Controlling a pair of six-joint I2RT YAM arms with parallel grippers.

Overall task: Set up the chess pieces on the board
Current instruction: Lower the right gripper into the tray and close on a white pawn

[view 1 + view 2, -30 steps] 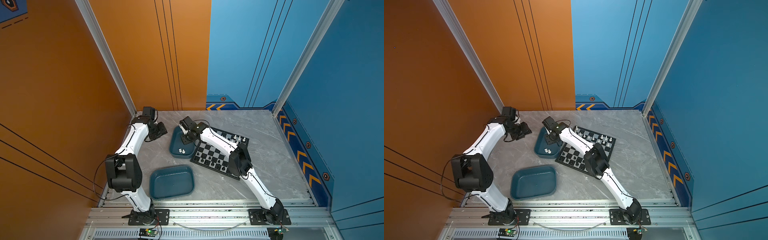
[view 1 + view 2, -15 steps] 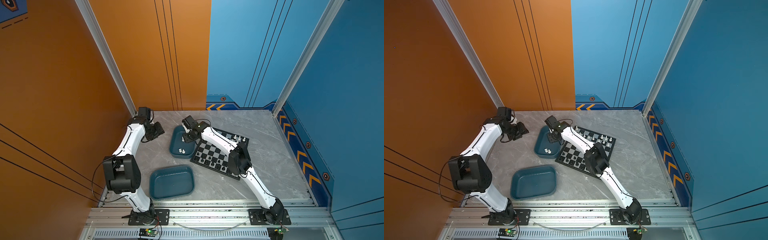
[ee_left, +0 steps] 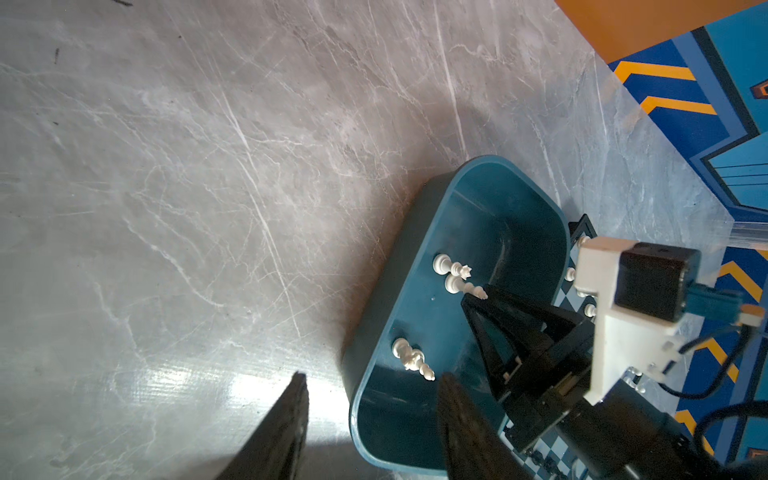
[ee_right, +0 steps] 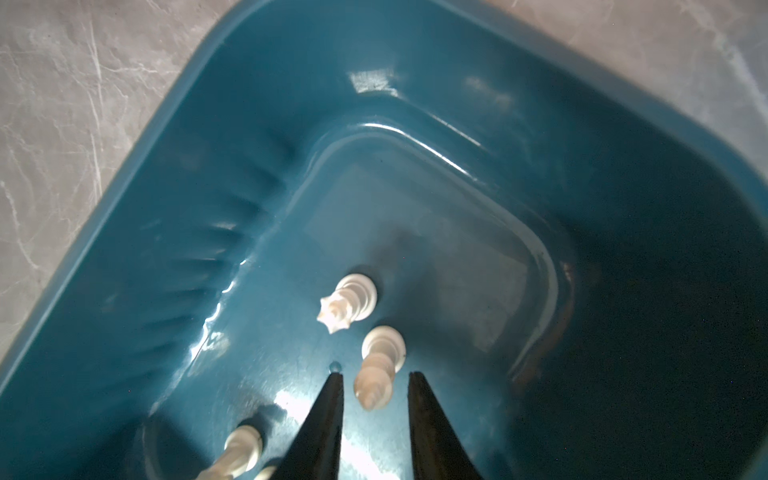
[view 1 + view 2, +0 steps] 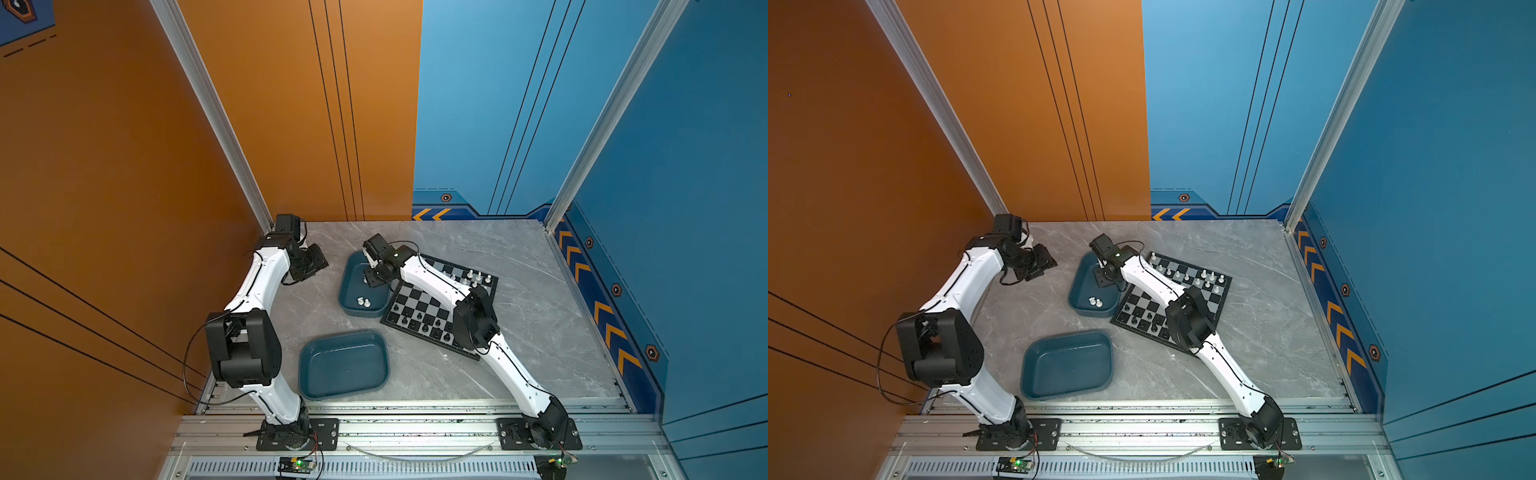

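Straddling white piece (image 4: pixel 382 349) with my right pincer (image 4: pixel 376 376), inside teal tray (image 5: pixel 351 291), mid-frame in a top view, left of board (image 5: pixel 411 299). Jaws narrow, gap each side, nothing gripped yet. Crowned piece (image 4: pixel 349 303) just beside; mind it. Next: pinch, lift straight, carry to white ranks (image 5: pixel 473 276) at board's upper right. My left pincer (image 3: pixel 372 380) half wide, empty, near tray.

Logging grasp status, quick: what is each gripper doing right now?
Left gripper: open, holding nothing.
Right gripper: open, jaws straddling a small white plastic chess piece in the teal rounded tray, not yet gripping.
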